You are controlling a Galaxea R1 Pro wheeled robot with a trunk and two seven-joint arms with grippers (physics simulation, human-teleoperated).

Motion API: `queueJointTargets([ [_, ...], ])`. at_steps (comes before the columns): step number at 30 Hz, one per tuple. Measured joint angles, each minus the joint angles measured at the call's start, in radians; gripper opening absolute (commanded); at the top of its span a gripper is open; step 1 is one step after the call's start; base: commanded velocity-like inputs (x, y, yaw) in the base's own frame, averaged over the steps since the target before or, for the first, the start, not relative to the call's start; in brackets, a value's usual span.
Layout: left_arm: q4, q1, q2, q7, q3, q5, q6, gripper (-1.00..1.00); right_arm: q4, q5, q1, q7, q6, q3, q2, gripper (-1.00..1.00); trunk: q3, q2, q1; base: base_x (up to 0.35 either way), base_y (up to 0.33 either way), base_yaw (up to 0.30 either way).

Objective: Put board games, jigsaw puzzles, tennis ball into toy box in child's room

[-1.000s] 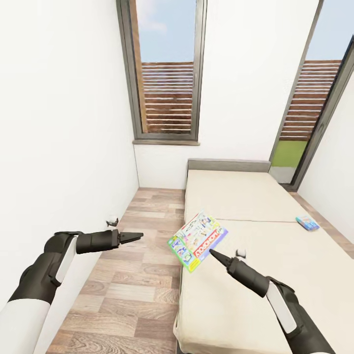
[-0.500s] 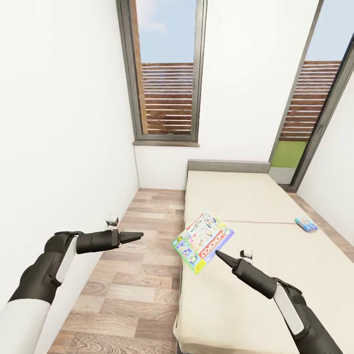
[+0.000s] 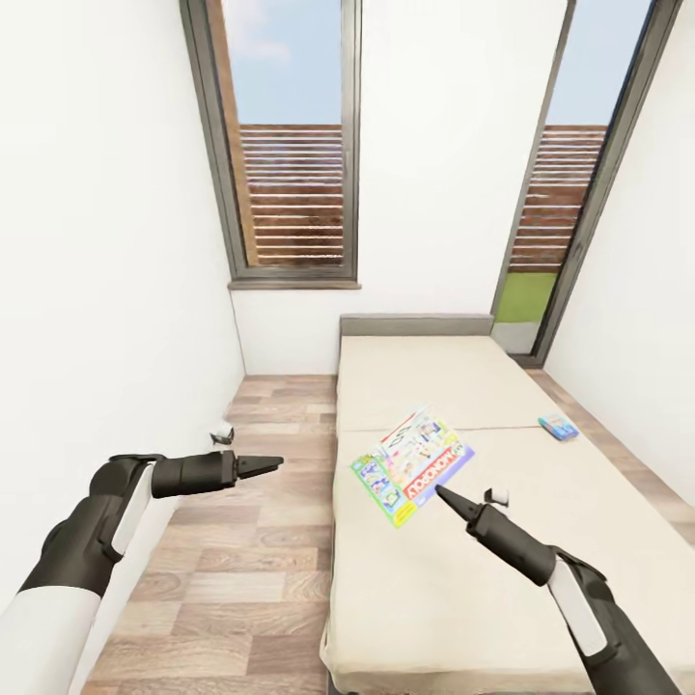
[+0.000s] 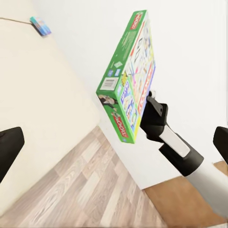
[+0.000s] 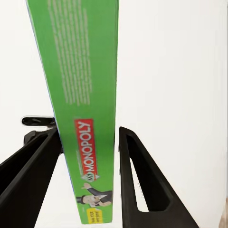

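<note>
The right hand grips the Monopoly box by one edge above the bed, the light-blue game box lying well beyond it, while the left hand waits empty, fingers wide apart.

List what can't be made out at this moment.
- Light-blue board game on the bed: too small in the head view to read.
- Monopoly box: right wrist view shows just its green edge.
</note>
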Motion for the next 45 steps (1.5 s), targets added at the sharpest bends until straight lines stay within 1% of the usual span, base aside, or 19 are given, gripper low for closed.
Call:
queueJointTargets([
  [4, 0.000, 0.000, -0.003, 0.000, -0.001, 0.000, 0.000, 1.00, 0.001, 0.001, 0.000, 0.000, 0.001, -0.007, 0.001, -1.00, 0.013, 0.028, -0.015, 0.000, 0.000, -0.277],
  [17, 0.000, 0.000, -0.004, 0.000, -0.001, -0.002, 0.000, 1.00, 0.005, 0.002, 0.001, -0.004, 0.002, -0.011, -0.004, -1.00, 0.053, 0.119, -0.065, -0.011, 0.000, -0.278],
  [20, 0.000, 0.000, -0.004, 0.000, -0.001, -0.002, -0.002, 1.00, 0.006, -0.003, 0.001, -0.009, 0.000, -0.011, -0.029, -1.00, 0.063, 0.140, -0.077, -0.001, 0.000, -0.278],
  [26, 0.000, 0.000, -0.004, 0.000, -0.002, -0.002, -0.003, 1.00, 0.022, -0.007, 0.001, -0.005, -0.002, -0.014, -0.056, -1.00, 0.082, 0.182, -0.100, 0.000, 0.000, -0.278],
  [28, 0.000, 0.000, -0.004, 0.000, -0.001, -0.003, -0.003, 1.00, 0.033, -0.008, 0.001, -0.003, -0.002, -0.032, -0.058, -1.00, 0.088, 0.196, -0.107, 0.000, 0.000, -0.278],
  [32, 0.000, 0.000, -0.001, 0.000, 0.000, -0.003, -0.003, 1.00, 0.047, -0.010, 0.001, 0.000, 0.003, -0.101, -0.059, -1.00, 0.101, 0.224, -0.123, 0.000, 0.000, -0.278],
  [35, 0.000, 0.000, -0.001, 0.000, 0.000, -0.003, -0.003, 1.00, 0.050, -0.010, 0.001, 0.000, 0.005, -0.124, -0.059, -1.00, 0.110, 0.246, -0.134, 0.000, 0.000, -0.278],
  [45, 0.000, 0.000, -0.002, 0.000, -0.001, -0.004, -0.003, 1.00, 0.052, -0.009, 0.001, -0.002, 0.006, -0.134, -0.059, -1.00, 0.142, 0.316, -0.173, 0.000, 0.000, -0.278],
])
